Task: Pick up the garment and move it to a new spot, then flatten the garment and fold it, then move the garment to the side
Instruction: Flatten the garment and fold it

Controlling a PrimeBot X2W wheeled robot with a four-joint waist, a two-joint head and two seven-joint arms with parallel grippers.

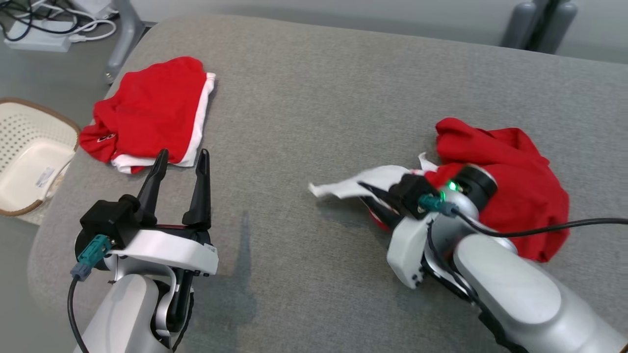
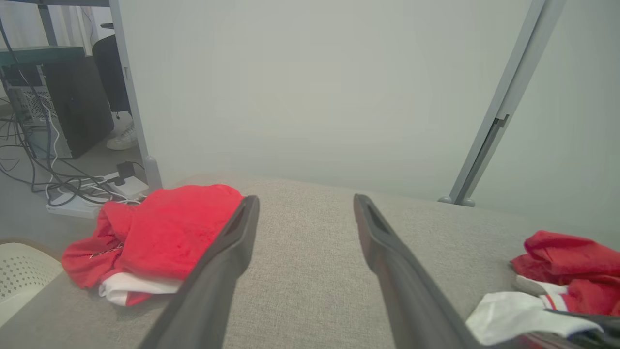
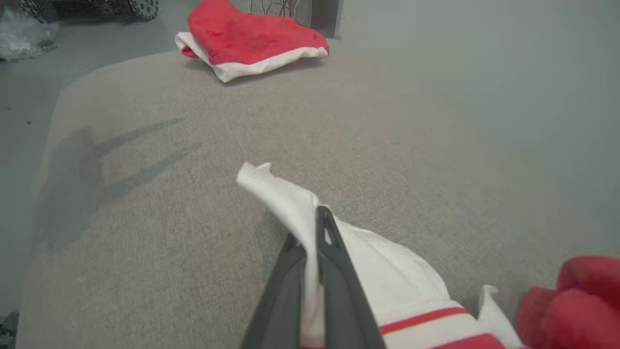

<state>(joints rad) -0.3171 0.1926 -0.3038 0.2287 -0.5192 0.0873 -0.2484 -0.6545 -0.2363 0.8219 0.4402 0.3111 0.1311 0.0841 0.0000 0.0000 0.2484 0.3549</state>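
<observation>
The crumpled red jersey garment with white trim (image 1: 515,166) lies heaped at the near right of the grey fabric-covered counter (image 1: 314,88). The right claw (image 3: 319,228) is clenched on its white hem (image 1: 358,181). It looks light, soft and floppy, likely to drape and drag, so a hem or corner seems the sensible hold. The left claw (image 1: 182,156) hovers released, near a folded red and white garment (image 1: 152,103) at the far left. A small mark on that one, and the label in the cream perforated basket (image 1: 29,137), are too small to read.
</observation>
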